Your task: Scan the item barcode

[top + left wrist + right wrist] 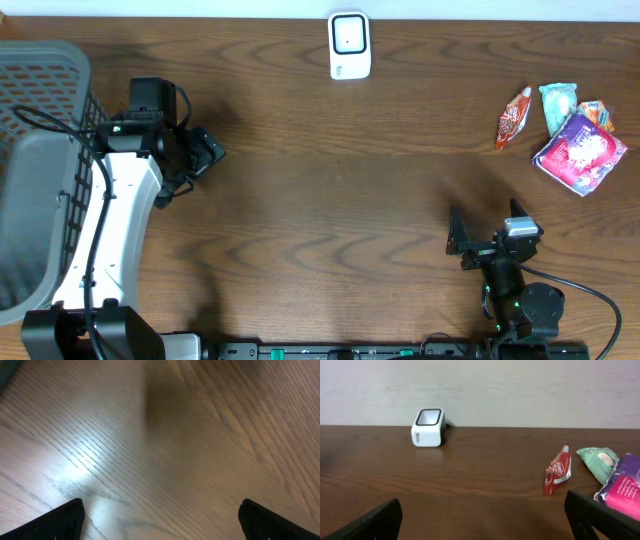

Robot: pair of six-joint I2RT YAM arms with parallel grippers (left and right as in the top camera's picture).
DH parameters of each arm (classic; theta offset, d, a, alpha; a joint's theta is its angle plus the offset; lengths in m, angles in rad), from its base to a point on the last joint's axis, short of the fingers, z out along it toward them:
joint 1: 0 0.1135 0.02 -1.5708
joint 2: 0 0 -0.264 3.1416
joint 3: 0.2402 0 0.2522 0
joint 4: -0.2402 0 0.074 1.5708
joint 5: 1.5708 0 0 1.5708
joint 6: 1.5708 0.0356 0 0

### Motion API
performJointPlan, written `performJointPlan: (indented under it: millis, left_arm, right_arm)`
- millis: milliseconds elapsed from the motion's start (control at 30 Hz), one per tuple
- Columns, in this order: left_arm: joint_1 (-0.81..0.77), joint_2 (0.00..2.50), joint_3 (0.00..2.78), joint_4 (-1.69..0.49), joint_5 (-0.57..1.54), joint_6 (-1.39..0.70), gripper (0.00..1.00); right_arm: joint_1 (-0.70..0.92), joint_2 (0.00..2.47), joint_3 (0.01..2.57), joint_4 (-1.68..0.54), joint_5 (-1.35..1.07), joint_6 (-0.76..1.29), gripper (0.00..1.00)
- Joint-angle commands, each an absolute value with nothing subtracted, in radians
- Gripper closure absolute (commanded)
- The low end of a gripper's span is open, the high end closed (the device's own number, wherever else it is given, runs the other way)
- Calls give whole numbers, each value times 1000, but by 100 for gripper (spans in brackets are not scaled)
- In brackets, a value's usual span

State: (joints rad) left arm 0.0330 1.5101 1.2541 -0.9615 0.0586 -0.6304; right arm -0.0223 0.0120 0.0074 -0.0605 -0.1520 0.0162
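Seeing left gripper (195, 168) and right gripper (458, 240) both wide open, empty. Spotted red sachet (514, 117) far right, beside green packet (559, 103) and purple pack (580, 152), well apart from scanner (349, 45). Likely light, crinkly, slippery; pinch mid-body, gently.

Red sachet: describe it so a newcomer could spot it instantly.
On the wooden table, look to the far right corner, where a few packets lie. The red sachet is the leftmost, apart from the green packet and purple packet; it alone is slim and red.
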Motion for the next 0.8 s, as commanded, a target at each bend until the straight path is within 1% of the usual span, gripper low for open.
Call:
performJointPlan:
  millis: [0, 167, 267, 433, 767]
  left_arm:
    - [38, 1514, 1253, -971, -24, -616, 2]
    - [38, 1468, 1245, -1065, -28, -610, 2]
    - [38, 1415, 1204, -1044, -28, -624, 2]
    - [38, 1289, 1058, -918, -23, -678, 2]
    - [38, 850, 629, -569, -7, -649, 2]
  right_arm:
    - [-25, 6, 6, -64, -141, 14, 1]
    - [-25, 6, 6, -64, -141, 14, 1]
    - [-25, 5, 6, -64, -141, 14, 1]
    - [-25, 6, 6, -64, -141, 14, 1]
    - [-25, 6, 6, -64, -141, 14, 1]
